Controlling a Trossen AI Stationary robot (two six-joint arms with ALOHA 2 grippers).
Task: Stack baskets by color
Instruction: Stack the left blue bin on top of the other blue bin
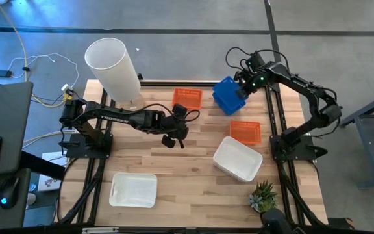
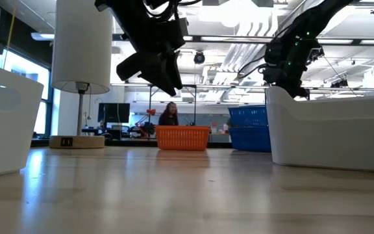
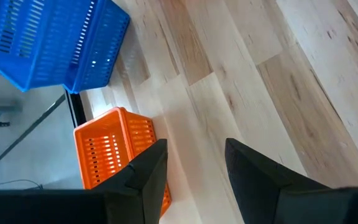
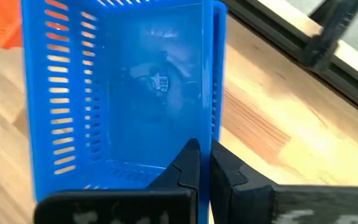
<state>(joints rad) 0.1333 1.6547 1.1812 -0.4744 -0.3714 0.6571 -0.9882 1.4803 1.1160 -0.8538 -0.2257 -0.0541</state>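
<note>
My right gripper [image 4: 205, 165] is shut on a blue mesh basket [image 1: 228, 95] at the table's far right; the basket stands askew to the table's edges. In the low view the blue basket [image 2: 249, 128] shows above a second blue basket, which is down at table level. One orange basket [image 1: 187, 99] stands at the far middle, another orange basket [image 1: 245, 131] near the right edge. A white basket [image 1: 237, 158] sits right of centre, a second white basket [image 1: 133, 189] at the near left. My left gripper [image 1: 174, 138] hangs open above the table's middle, nothing between its fingers. My right gripper pinches one side wall of the blue basket at its top edge [image 4: 214, 134], close to a corner, one finger inside the basket and one outside. The fingers come from above, slanting down. Whether the basket's bottom rests on the second blue basket or hangs just clear, I cannot tell.
A tall white cylinder lamp [image 1: 114, 70] stands at the far left corner. A small potted plant [image 1: 263, 195] sits at the near right. Bare wood lies between the two white baskets. Black frame rails [image 1: 274, 117] run along the table's sides.
</note>
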